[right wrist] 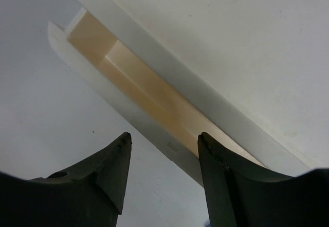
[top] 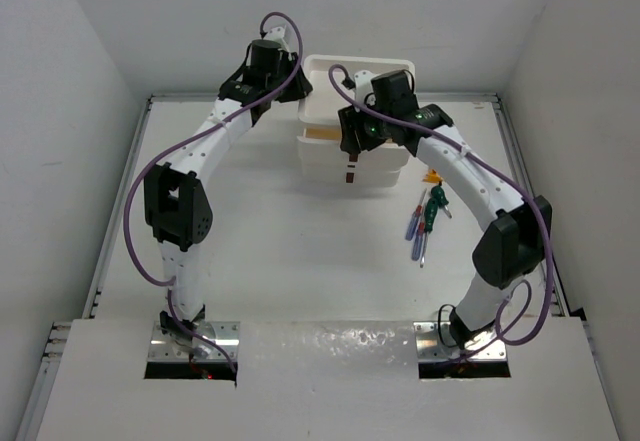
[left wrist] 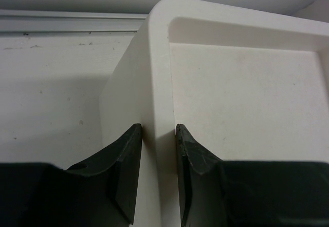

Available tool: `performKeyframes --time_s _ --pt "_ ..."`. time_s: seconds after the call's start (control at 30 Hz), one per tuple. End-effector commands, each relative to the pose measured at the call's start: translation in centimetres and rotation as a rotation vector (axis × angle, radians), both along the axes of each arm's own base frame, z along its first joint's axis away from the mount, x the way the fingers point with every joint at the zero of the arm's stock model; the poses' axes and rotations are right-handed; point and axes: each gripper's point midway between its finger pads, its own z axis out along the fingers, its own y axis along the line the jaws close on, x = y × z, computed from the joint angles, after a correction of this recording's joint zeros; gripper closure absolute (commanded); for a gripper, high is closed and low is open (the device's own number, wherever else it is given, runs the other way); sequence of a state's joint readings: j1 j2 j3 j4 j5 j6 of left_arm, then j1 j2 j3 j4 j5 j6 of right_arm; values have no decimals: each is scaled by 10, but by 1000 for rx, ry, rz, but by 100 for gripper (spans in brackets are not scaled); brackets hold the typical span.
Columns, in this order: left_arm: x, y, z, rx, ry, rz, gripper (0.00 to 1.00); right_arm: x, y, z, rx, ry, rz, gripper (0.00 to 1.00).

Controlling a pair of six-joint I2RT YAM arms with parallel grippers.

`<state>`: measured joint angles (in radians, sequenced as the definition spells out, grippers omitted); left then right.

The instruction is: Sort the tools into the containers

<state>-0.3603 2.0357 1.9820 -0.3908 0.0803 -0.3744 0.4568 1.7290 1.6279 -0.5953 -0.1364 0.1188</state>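
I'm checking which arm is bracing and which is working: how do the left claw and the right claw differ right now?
The left claw is shut on the white drawer unit's left rim; the right claw is open, holding nothing. The left claw sits at the unit's top edge; the right claw hangs over the partly open drawer at its front. Both have dark fingers.
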Motion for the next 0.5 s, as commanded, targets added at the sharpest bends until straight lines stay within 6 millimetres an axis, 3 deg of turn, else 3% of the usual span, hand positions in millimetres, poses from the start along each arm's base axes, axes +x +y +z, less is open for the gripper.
performKeyframes --time_s 0.0,0.13,0.27,0.43,0.47 --pt "-7 -16 -16 16 33 -53 100 5 3 -4 36 3 57 45" --pt "-6 -15 -16 21 29 -51 100 -11 7 -26 4 88 168 43" --pt "-4 -14 -17 24 30 -44 100 -33 9 -34 -23 102 321 45" --pt "-2 -10 -14 34 20 -20 100 -56 5 -21 -38 64 448 58" --pt "-2 -9 -14 36 18 -12 100 -61 4 -11 -33 33 464 60"
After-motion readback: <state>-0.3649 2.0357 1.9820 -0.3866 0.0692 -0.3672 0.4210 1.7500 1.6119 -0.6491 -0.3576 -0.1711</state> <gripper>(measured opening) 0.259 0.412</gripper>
